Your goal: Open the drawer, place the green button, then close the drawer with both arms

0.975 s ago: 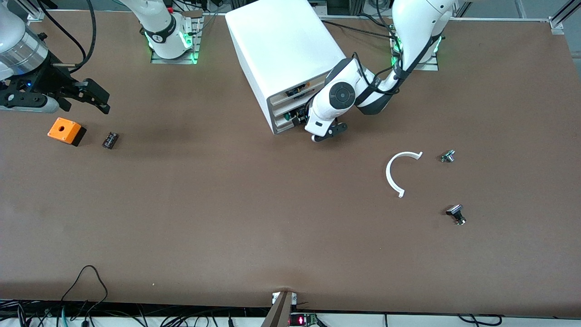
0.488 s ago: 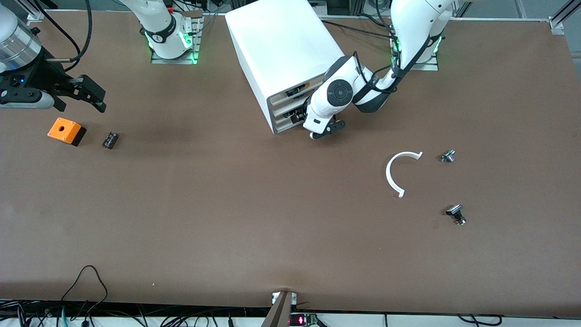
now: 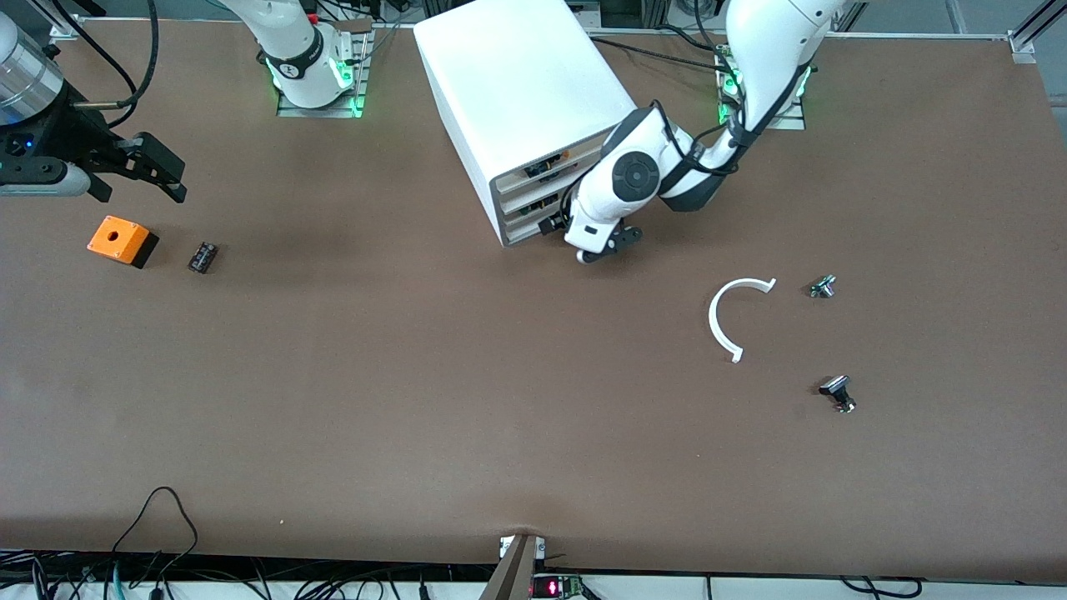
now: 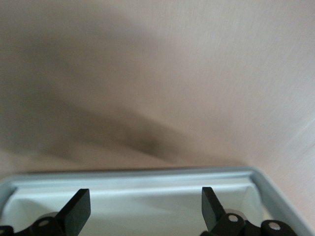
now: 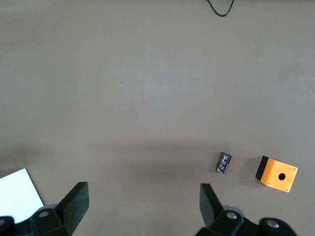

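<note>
The white four-tier cabinet point(image 3: 521, 79) stands between the two arm bases. My left gripper point(image 3: 553, 220) is at its front, level with the lower tiers, and is open and empty. In the left wrist view the left gripper point(image 4: 146, 206) has its fingers wide apart over the drawer's pale rim point(image 4: 147, 174) and white inside. In the front view the drawer point(image 3: 521, 218) looks nearly flush with the other tiers. The green button is hidden in every view. My right gripper point(image 3: 158, 171) hangs open and empty over the table at the right arm's end; it also shows in its own wrist view point(image 5: 143, 204).
An orange box with a hole point(image 3: 122, 240) and a small black part point(image 3: 202, 257) lie under the right gripper; both show in the right wrist view point(image 5: 277, 173) point(image 5: 224, 162). A white C-shaped ring point(image 3: 718, 321), a small metal piece point(image 3: 823, 287) and a black-and-silver flat-capped piece point(image 3: 838, 392) lie toward the left arm's end.
The left hand pressed in at the cabinet front, then shifted slightly toward the left arm's end. The green spot seen in the lower tier no longer shows. The right gripper drifted away from its base.
</note>
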Motion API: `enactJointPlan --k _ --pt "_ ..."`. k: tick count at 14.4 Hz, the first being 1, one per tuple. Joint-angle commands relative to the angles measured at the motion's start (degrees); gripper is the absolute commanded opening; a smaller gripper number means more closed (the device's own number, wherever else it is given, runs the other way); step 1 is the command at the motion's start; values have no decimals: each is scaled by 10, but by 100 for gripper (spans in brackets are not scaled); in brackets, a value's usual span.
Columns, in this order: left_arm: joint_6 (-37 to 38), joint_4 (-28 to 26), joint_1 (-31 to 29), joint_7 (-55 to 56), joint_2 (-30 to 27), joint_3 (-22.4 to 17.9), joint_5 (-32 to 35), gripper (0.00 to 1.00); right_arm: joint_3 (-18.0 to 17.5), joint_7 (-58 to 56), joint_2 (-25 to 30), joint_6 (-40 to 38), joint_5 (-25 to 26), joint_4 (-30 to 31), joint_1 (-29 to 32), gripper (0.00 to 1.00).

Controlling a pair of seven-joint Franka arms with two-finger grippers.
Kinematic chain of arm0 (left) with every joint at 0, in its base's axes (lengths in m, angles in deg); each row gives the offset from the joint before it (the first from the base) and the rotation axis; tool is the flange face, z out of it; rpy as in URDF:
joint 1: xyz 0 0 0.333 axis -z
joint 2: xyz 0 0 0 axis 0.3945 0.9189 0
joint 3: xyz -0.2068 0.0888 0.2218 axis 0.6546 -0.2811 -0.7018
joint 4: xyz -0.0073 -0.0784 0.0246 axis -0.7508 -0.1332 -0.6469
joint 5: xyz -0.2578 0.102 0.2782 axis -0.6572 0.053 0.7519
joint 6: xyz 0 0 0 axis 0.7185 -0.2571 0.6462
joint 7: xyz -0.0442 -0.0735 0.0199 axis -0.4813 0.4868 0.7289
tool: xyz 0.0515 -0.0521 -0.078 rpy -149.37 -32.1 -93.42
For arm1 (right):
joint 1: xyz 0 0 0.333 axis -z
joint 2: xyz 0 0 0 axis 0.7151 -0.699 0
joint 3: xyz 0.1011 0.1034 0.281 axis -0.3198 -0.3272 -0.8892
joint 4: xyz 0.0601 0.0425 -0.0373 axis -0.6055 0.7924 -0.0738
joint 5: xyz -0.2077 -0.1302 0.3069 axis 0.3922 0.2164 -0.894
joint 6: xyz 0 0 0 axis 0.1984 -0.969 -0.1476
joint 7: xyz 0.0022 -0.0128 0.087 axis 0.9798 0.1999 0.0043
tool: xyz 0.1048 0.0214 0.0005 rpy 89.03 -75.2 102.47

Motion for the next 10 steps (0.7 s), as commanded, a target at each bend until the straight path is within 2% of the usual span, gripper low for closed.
enactJointPlan --k 1,3,7,10 --pt "25 10 -48 -35 -31 5 11 99 1 -16 7 -14 -10 -6 9 100" --pt "84 44 -67 -48 -38 2 16 99 0 -14 6 -13 -10 -7 7 100" --pt "268 152 -101 -93 -38 2 112 99 -1 -12 7 -13 -9 -7 7 100" --pt "338 193 -130 -179 -39 2 179 99 0 -13 7 -13 -9 -7 7 100"
